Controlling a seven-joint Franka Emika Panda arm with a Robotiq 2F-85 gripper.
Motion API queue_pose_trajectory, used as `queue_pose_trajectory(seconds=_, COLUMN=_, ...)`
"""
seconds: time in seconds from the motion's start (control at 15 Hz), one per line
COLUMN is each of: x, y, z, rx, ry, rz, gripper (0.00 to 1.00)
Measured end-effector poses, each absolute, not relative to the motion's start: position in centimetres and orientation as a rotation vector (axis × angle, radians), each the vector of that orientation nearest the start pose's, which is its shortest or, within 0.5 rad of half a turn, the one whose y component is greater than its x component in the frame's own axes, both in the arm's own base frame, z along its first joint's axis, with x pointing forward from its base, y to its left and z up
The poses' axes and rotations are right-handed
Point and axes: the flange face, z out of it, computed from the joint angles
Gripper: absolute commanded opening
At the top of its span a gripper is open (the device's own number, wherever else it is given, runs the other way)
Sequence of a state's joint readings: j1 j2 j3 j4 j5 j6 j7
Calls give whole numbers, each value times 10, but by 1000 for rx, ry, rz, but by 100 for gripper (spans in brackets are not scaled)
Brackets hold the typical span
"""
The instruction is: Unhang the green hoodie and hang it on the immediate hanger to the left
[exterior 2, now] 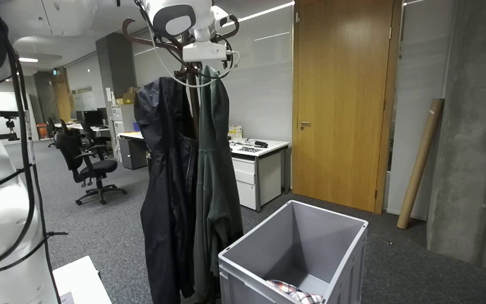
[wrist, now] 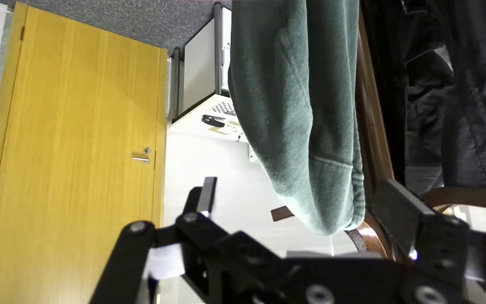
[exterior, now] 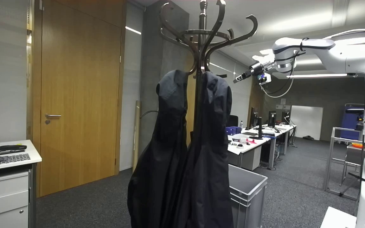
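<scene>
Tool [wrist: 302,198] gapes wide, facing the green hoodie [exterior 2: 214,177] hanging on the coat rack [exterior: 202,32].

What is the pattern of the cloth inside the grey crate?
The cloth is checked, white with red and dark lines, best seen in an exterior view.

The green hoodie [exterior 2: 215,177] hangs beside a dark coat [exterior 2: 165,177].
</scene>
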State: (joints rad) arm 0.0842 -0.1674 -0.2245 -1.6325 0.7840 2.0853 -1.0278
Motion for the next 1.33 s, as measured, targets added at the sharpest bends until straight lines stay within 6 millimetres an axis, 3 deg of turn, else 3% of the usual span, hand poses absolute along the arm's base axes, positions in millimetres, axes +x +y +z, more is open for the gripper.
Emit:
queue_pose_trajectory(seconds=0.33, x=534, y=-54, z=759, rx=-2336, ry=-852, rz=-1271, gripper=100)
queue_pose_trajectory(seconds=0.73, x=536, y=-53, z=766, rx=-2154, ry=-895, rz=-1401, gripper=100)
queue_pose_trajectory(seconds=1.33, x=552, y=-66, z=744, rx=-1970, ry=-1047, rz=-1498, gripper=100)
